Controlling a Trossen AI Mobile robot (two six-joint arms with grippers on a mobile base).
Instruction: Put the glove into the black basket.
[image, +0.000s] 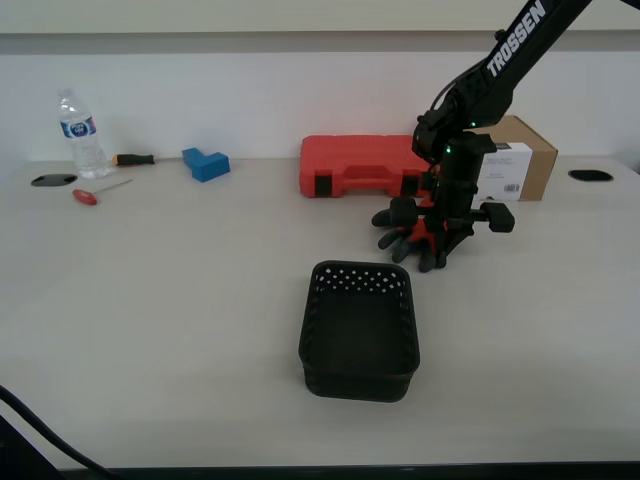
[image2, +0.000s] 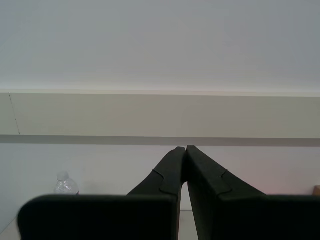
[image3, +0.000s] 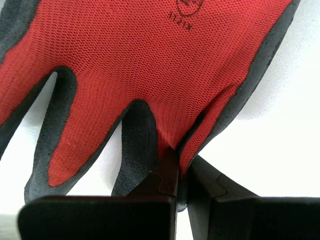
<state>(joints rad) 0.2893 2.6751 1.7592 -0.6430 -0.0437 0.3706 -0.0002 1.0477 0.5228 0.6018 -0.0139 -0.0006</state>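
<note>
The red knit glove (image: 405, 235) with dark grey fingers is behind the black basket (image: 355, 380), towards the exterior view's right, at or just above the table. My first gripper (image: 440, 240) points down at it. In the first wrist view the gripper (image3: 182, 160) is shut, pinching the glove (image3: 150, 60) by one of its outer fingers. The perforated basket stands empty at the table's middle front. My second gripper (image2: 185, 148) is shut and empty and faces the wall; it does not show in the exterior view.
A red tool case (image: 360, 165) and a cardboard box (image: 520, 155) stand just behind the glove. At the back on the exterior view's left are a blue block (image: 205, 163), a water bottle (image: 78, 133) and two screwdrivers (image: 98, 192).
</note>
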